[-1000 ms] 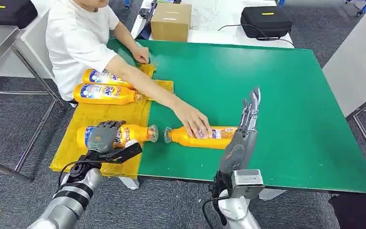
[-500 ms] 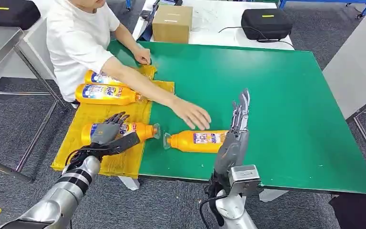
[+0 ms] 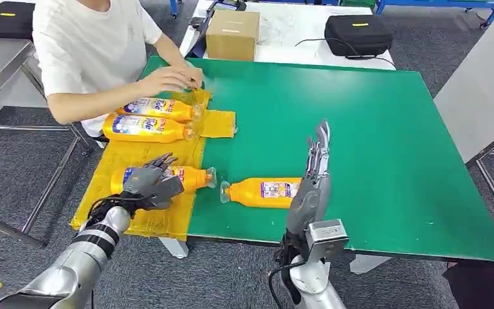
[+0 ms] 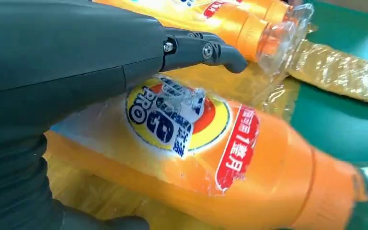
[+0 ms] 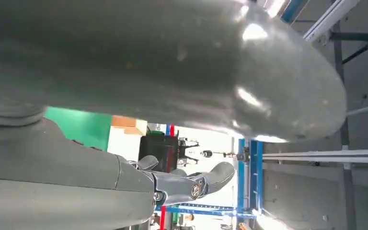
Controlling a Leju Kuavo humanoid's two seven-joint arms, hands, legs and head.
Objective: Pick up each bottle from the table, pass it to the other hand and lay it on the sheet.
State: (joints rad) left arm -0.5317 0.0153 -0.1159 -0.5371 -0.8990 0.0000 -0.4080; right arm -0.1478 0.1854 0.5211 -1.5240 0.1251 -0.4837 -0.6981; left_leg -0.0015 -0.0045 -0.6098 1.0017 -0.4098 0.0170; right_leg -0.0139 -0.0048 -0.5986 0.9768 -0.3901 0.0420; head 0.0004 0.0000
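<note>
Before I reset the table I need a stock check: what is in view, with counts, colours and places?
Bottles: four, orange. Two at the sheet's far end, one at its near end, one on the green mat.
Sheet: one, yellow, over the table's left edge.
Mat: one, green, covering the table.
Cardboard box: one, brown, on the white table behind.
Cases: two, black, one beside the box, one far left.
Person: one, white shirt, hands at the farthest bottle.
Left hand: grey, fingers spread over the near sheet bottle.
Right hand: grey, fingers straight, beside the mat bottle.
</note>
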